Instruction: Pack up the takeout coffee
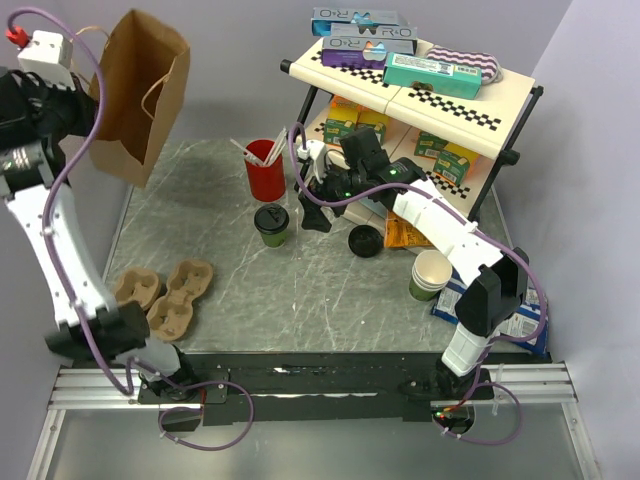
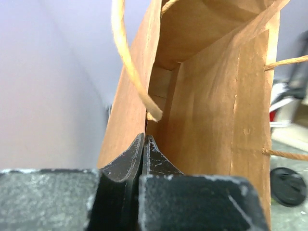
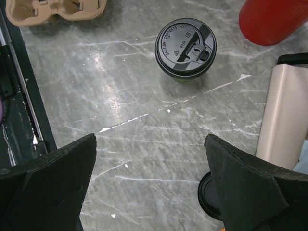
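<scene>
The coffee cup [image 1: 271, 224] stood upright with its lid on, mid-desk [image 1: 330, 290] and just near of the red cup [image 1: 265, 170]. The right jaws hung spread wide just right of it, touching nothing. At the far left, the left jaws were pressed together on the edge of the paper bag [image 1: 140, 95] — its mouth open.

Grey marbled table [image 1: 330, 290]: takeout coffee [image 1: 271, 225], red cup [image 1: 265, 170], cardboard cup carriers [image 1: 182, 293], loose black lid [image 1: 366, 241].
</scene>
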